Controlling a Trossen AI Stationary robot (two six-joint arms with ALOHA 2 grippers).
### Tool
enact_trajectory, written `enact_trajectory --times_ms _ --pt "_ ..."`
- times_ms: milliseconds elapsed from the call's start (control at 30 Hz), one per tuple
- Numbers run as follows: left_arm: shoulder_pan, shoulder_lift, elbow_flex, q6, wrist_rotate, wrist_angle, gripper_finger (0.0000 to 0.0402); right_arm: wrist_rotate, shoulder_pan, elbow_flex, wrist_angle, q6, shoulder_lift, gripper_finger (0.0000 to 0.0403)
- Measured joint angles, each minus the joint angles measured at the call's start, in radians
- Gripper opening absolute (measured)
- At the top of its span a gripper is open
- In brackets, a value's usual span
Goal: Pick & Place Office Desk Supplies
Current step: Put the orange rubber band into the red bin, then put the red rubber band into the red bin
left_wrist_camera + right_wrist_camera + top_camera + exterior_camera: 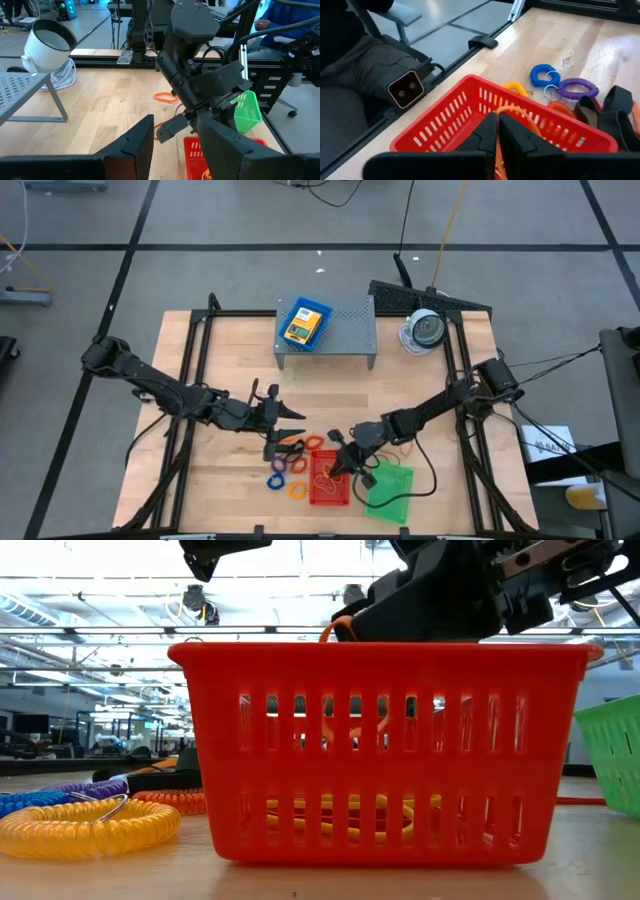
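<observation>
My right gripper (pixel 497 131), jaws pinched on what looks like an orange band (pixel 520 116) above the red tray (pixel 445 125), could snag it on release.

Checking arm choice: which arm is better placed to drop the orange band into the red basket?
Right. Its pincer hangs over the red basket, pinching the orange band. The left pincer waits beside it.

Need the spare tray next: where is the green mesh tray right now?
In the high view the green mesh tray sits at the table's front right, just right of the red tray, below the right arm.
</observation>
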Motion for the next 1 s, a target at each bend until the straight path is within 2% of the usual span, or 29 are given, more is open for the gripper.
enact_trajectory --times_ms 400,567,667,833,1000 --pt "0.000 0.000 0.000 0.000 0.000 0.000 0.0157 -0.030 -0.001 0.000 0.027 0.086 -0.004 0.0132" --pt "0.000 0.000 0.000 0.000 0.001 0.000 0.0157 -0.029 0.003 0.001 -0.008 0.071 -0.075 0.0161" --pt "0.000 0.000 0.000 0.000 0.001 0.000 0.0157 -0.017 0.006 0.000 -0.126 0.023 -0.157 0.0166" --pt "0.000 0.000 0.000 0.000 0.001 -0.001 0.0157 0.157 0.014 0.001 -0.403 -0.064 -0.289 0.0159" --pt "0.000 0.000 0.000 0.000 0.001 -0.001 0.0157 0.249 0.014 0.049 -0.724 -0.121 -0.355 0.0149"
